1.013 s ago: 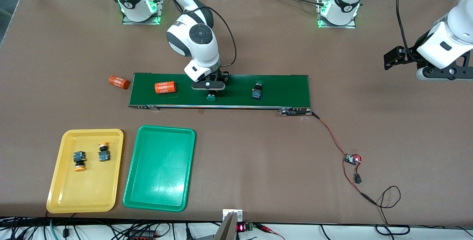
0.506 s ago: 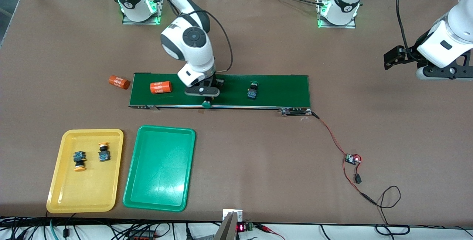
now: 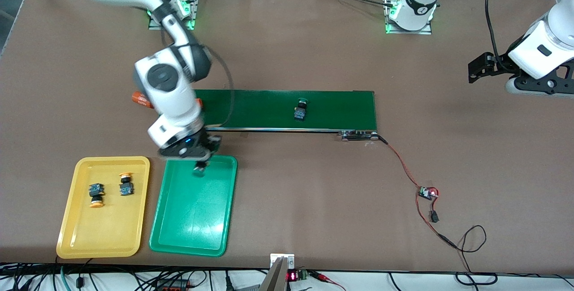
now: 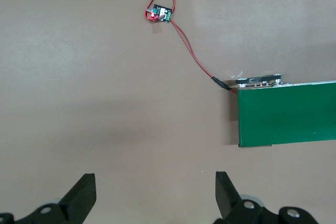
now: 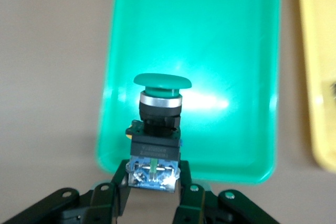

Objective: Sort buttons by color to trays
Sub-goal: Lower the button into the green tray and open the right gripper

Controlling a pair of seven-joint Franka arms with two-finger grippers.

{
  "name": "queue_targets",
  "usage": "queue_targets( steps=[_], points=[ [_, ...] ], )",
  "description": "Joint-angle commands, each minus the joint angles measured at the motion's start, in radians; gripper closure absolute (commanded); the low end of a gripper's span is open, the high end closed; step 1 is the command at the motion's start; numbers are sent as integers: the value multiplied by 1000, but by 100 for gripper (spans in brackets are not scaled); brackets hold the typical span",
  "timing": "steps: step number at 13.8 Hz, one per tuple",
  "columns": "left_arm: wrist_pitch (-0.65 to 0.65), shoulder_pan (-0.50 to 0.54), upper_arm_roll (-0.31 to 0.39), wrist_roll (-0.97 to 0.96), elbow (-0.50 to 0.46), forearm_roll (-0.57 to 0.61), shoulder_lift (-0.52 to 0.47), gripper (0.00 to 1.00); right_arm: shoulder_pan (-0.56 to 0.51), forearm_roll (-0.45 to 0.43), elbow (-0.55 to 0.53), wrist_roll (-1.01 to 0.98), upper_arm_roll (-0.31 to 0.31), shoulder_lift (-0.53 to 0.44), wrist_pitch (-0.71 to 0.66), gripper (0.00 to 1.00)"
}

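Note:
My right gripper (image 3: pixel 200 164) is shut on a green-capped button (image 5: pixel 156 124) and holds it over the end of the green tray (image 3: pixel 179 232) nearest the conveyor; the tray also shows in the right wrist view (image 5: pixel 252 35). A second green-capped button (image 3: pixel 300 110) lies on the conveyor belt (image 3: pixel 341 109). Two yellow-orange-capped buttons (image 3: pixel 95 193) (image 3: pixel 126 185) lie in the yellow tray (image 3: pixel 80 237). My left gripper (image 4: pixel 156 192) is open and empty, held over bare table off the left arm's end of the belt.
An orange cylinder (image 3: pixel 141 99) lies by the belt's end toward the right arm, partly hidden by that arm. A red-and-black wire runs from the belt's motor (image 3: pixel 358 135) to a small circuit board (image 3: pixel 427 192).
My right gripper has lifted the green-capped button off the belt and carried it to over the green tray. The other green button has ridden along the belt toward the right arm's end.

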Motion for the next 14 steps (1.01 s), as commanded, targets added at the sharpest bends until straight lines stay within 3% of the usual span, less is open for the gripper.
queue_targets(
  steps=[1,4,6,7,10,11,14],
  points=[
    [-13,18,2,32,23,20,7,0,-28,-12,129,-73,-18,160,23,100],
    [-11,26,0,69,23,22,14,0,-27,-16,136,-76,-62,253,189,99],
    [-11,24,0,69,32,23,14,0,-22,-40,138,-75,-87,290,230,93],
    [-11,24,-1,69,38,22,17,0,-22,-42,138,-64,-95,309,241,85],
    [-14,22,-3,69,52,22,28,0,-25,-42,136,-81,-108,312,266,13],
    [-13,22,-6,69,54,23,28,0,-21,-42,136,-88,-108,303,263,0],
    [-14,13,-11,68,55,23,30,0,-2,-29,109,-81,-107,206,200,0]
  ],
)
